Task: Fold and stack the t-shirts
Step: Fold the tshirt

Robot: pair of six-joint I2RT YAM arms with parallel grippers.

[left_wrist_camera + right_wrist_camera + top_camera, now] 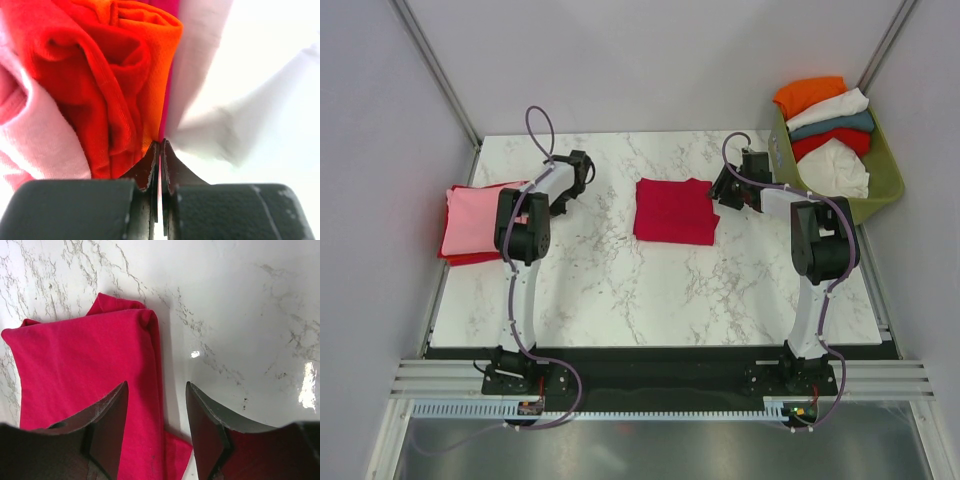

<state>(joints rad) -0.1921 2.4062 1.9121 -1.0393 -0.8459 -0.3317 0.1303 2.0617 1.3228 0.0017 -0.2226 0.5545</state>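
The folded crimson-red cloth t-shirt [675,210] lies mid-table on the white marble-patterned tabletop [620,290]. It is well apart from the folded pink cloth t-shirt [475,218] stacked at the left edge (on red-orange folded cloth [115,75]). The right gripper [156,390] hovers, jaws spread, over the crimson shirt's right fold; closing on only the top layer would peel it open. The left gripper [160,146], jaws pressed together, touches the stack's edge, possibly nipping a fold that would drag the stack askew.
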